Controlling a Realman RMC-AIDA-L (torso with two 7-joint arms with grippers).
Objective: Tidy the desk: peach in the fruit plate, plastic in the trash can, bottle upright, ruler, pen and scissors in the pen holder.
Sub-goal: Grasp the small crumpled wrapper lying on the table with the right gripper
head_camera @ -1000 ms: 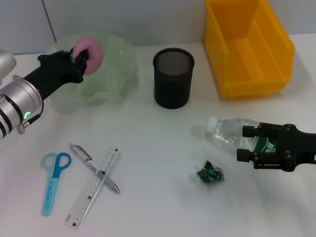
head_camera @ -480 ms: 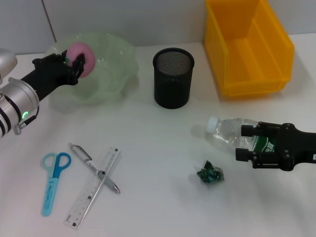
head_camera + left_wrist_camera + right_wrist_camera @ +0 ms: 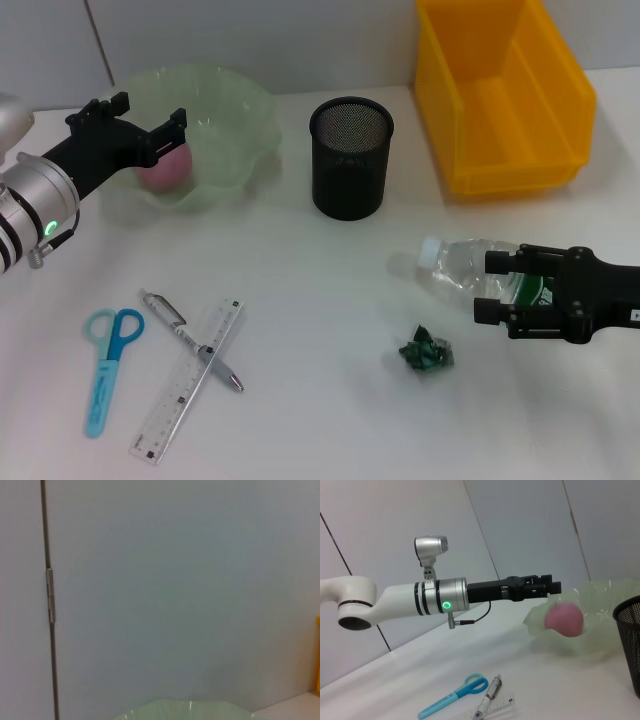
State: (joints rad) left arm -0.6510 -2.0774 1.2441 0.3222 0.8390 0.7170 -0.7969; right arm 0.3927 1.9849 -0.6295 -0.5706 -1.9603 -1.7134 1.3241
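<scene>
Nearest the robot, 3 desk tools are lying on the white bench point(image 3: 320, 430) at its left side: the blue scissors point(image 3: 107, 365) farthest left, then the clear ruler point(image 3: 188, 381) lying slantwise, with the grey pen point(image 3: 190, 339) crossing over it. Apart from them, toward the right, a crumpled scrap of green plastic point(image 3: 426, 354) is sitting on the bench.

Just beyond the plastic, the clear bottle point(image 3: 468, 273) is lying on its side, its white cap pointing toward the robot's left. The right gripper point(image 3: 487, 287) is reaching in from the right edge with its 2 black fingers point(image 3: 497, 262) spread wide, both above the bottle's body.

Farther back in the middle, the black mesh pen holder point(image 3: 351, 158) is standing upright. Behind it and to the right, the yellow bin point(image 3: 501, 92) is sitting against the wall.

At the far left, the pale green fruit plate point(image 3: 222, 133) is holding the pink peach point(image 3: 165, 167), which is lying inside it. The left gripper point(image 3: 150, 126) is hanging just above the peach with its fingers point(image 3: 176, 121) spread wide and gripping nothing; in the right wrist view the peach point(image 3: 564, 620) is sitting below that gripper point(image 3: 547, 586), apart from it. The left wrist view is showing mostly the wall and a sliver of the plate's rim point(image 3: 182, 708).
</scene>
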